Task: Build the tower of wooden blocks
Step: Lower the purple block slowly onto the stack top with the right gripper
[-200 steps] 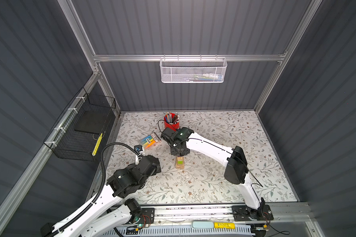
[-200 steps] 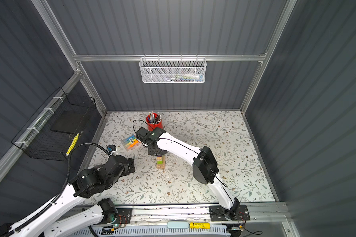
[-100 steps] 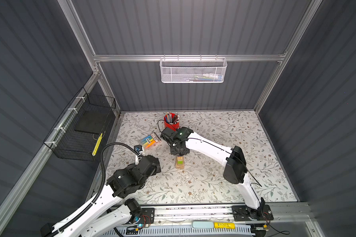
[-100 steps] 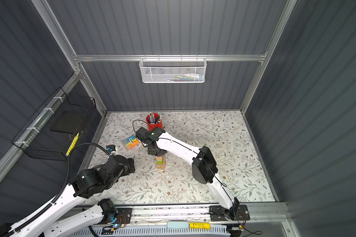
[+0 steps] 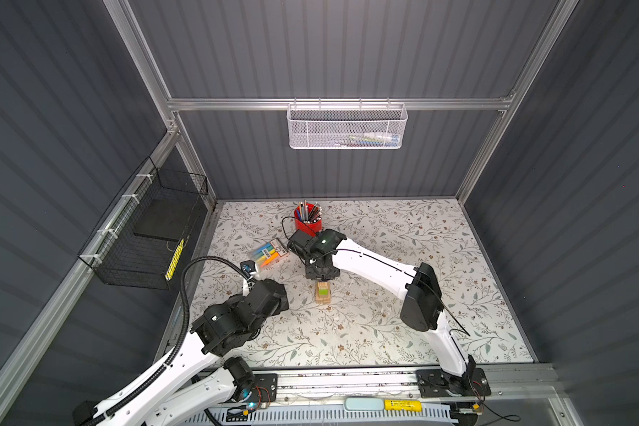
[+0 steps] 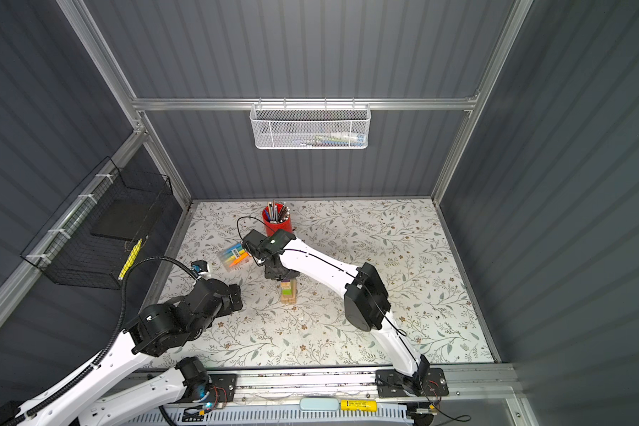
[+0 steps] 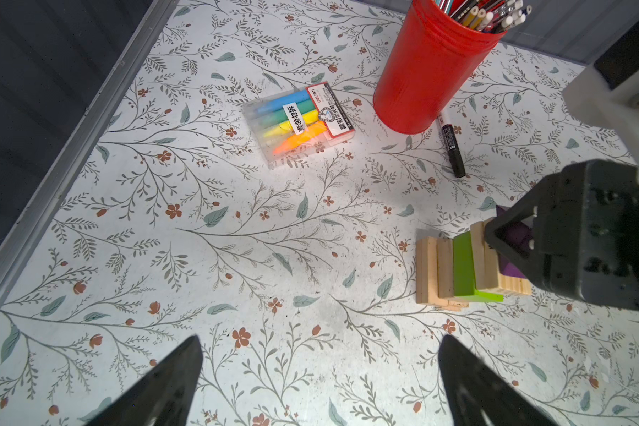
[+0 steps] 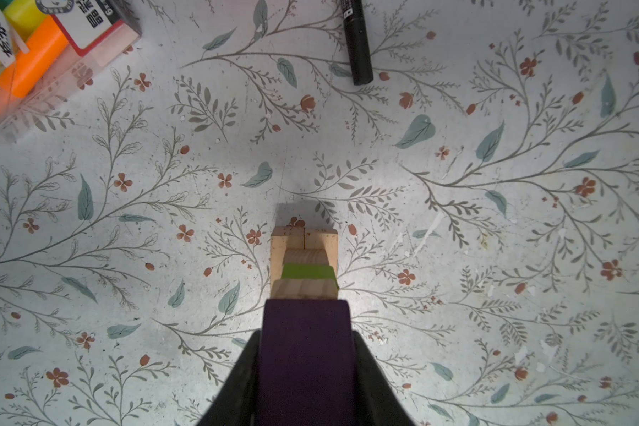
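Pinching the purple block (image 8: 306, 369) between its fingers, my right gripper (image 8: 306, 333) holds it at the top of the tower (image 5: 323, 292), mid-table. Both top views leave this grip unclear; the right wrist view shows it plainly. My left gripper (image 7: 320, 354) stands spread above bare table (image 7: 237, 239), apart from the tower. Only the wrist views show the black marker (image 7: 450, 147).

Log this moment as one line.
right tool: shut on purple block | purple block: at top of wood block tower, not yet released | left tool: open, empty, apart from tower
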Available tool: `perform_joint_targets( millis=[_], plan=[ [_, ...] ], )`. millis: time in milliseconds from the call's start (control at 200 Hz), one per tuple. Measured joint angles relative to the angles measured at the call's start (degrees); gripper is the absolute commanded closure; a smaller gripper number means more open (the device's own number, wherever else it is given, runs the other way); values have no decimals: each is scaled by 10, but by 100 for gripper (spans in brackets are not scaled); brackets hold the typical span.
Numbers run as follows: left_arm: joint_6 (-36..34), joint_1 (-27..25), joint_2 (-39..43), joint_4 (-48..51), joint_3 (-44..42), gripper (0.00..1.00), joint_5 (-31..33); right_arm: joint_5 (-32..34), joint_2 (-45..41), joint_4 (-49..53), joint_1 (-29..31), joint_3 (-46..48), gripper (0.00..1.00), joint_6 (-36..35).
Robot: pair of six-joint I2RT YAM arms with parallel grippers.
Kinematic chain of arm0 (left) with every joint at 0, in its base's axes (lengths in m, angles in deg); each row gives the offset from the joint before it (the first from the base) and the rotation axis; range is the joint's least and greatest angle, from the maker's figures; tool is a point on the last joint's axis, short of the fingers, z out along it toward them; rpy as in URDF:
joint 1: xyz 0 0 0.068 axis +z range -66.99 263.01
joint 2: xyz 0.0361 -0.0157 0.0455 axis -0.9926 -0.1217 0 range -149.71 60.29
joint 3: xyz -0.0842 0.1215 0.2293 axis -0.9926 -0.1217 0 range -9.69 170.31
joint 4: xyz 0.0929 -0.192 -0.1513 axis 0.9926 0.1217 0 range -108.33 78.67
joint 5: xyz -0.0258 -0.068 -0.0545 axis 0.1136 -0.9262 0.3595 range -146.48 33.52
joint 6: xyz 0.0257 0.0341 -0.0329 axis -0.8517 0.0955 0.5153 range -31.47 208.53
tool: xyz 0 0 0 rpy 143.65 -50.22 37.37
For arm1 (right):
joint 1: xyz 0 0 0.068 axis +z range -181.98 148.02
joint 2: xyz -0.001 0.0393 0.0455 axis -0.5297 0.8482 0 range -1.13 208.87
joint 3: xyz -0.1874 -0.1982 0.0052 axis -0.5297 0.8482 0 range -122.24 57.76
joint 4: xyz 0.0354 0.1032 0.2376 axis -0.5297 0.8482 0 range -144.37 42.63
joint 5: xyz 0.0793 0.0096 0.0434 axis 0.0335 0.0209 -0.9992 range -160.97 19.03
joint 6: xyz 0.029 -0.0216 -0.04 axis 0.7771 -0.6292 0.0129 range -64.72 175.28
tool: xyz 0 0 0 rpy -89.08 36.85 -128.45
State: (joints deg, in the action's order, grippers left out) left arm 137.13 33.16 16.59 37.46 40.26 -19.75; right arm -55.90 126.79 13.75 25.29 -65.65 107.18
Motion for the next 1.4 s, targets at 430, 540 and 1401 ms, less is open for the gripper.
perform_joint_targets(
  millis=[430,540,1401],
  plan=[
    [0,0,0,0,0,0,0,1,-4,1,3,8,73,8],
    [0,0,0,0,0,0,0,2,-4,1,5,9,73,10],
    [0,0,4,0,0,0,0,2,-17,-8,11,29,57,21]
  ],
)
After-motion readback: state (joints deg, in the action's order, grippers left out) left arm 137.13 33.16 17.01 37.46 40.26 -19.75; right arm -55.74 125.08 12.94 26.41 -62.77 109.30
